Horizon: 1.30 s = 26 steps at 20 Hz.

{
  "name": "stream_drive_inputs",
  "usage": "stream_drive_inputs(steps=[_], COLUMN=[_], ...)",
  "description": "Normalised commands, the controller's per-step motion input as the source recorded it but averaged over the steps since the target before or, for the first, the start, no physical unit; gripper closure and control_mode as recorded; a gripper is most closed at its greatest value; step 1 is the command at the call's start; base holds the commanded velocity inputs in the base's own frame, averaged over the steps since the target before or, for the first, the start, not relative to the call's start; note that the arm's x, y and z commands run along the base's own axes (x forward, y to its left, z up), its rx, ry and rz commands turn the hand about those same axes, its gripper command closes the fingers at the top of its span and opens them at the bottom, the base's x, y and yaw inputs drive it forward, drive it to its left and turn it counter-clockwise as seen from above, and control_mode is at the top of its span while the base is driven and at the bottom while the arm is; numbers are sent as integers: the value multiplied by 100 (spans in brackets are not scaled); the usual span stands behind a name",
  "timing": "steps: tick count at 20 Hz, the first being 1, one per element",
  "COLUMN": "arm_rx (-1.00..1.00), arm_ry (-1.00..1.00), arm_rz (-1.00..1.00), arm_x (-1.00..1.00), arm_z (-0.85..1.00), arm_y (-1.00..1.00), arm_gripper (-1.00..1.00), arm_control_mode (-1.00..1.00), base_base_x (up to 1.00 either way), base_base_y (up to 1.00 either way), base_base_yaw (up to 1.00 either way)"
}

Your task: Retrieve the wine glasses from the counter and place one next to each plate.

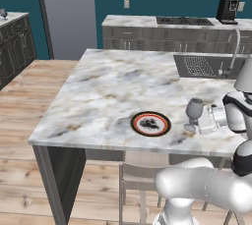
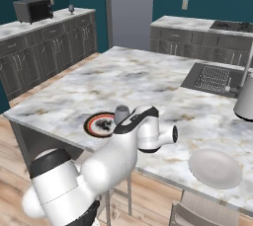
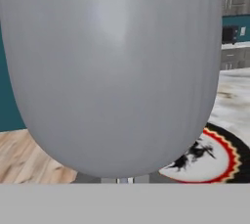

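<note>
Fingers of my gripper (image 1: 201, 119) are clamped on the smoky grey stemmed wine glass (image 1: 193, 112), upright at the marble island (image 1: 108, 91), just beside the red-rimmed, dark-centred round plate (image 1: 150, 123).

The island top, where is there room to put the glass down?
Bare marble island top lies left of and behind the red-rimmed plate, and between it and the off-white plate. It is crowded right of the red-rimmed plate, where the gripper holds the wine glass, and by the sink.
</note>
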Motion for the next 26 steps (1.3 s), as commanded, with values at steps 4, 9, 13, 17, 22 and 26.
stream_drive_inputs(steps=[4,9,13,17,22,26], arm_rx=[0,0,0,0,0,0], arm_ry=[0,0,0,0,0,0], arm_rz=[0,0,0,0,0,0], arm_x=[30,27,25,24,27,26], arm_z=[-24,-27,-30,-23,-20,-16], arm_y=[0,-4,-10,-9,-12,-3], arm_gripper=[100,100,100,100,100,100], arm_control_mode=[-100,-100,-100,-100,-100,-100], base_base_x=[0,0,0,0,0,0], base_base_y=[0,0,0,0,0,0], base_base_yaw=[0,0,0,0,0,0])
